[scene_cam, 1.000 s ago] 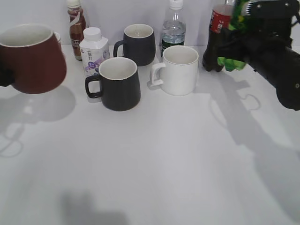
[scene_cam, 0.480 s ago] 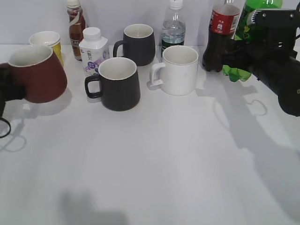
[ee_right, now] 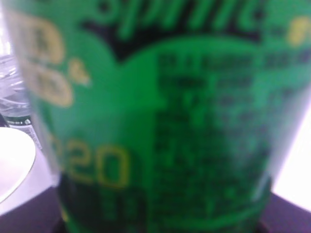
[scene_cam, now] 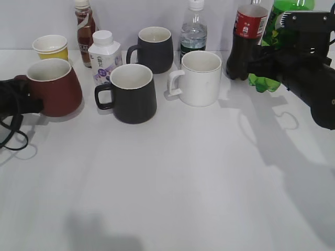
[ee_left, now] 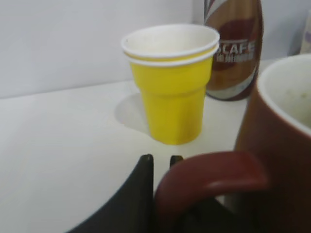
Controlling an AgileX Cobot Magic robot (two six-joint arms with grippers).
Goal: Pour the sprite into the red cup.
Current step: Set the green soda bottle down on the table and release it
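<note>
The red cup stands upright on the table at the far left, its cream inside showing. My left gripper is shut on its handle. In the left wrist view the handle arches over my black fingertips. The sprite stands upright at the back right, in front of a cola bottle. My right gripper is shut around its middle. The label of the sprite fills the right wrist view and hides the fingers. I cannot tell if the bottle's base touches the table.
A yellow paper cup and a brown coffee bottle stand behind the red cup. A white carton bottle, two black mugs, a white mug, a water bottle and the cola bottle fill the back.
The red cup has come down from a raised position at the far left onto the table. The sprite came down a little and has stayed still since.
</note>
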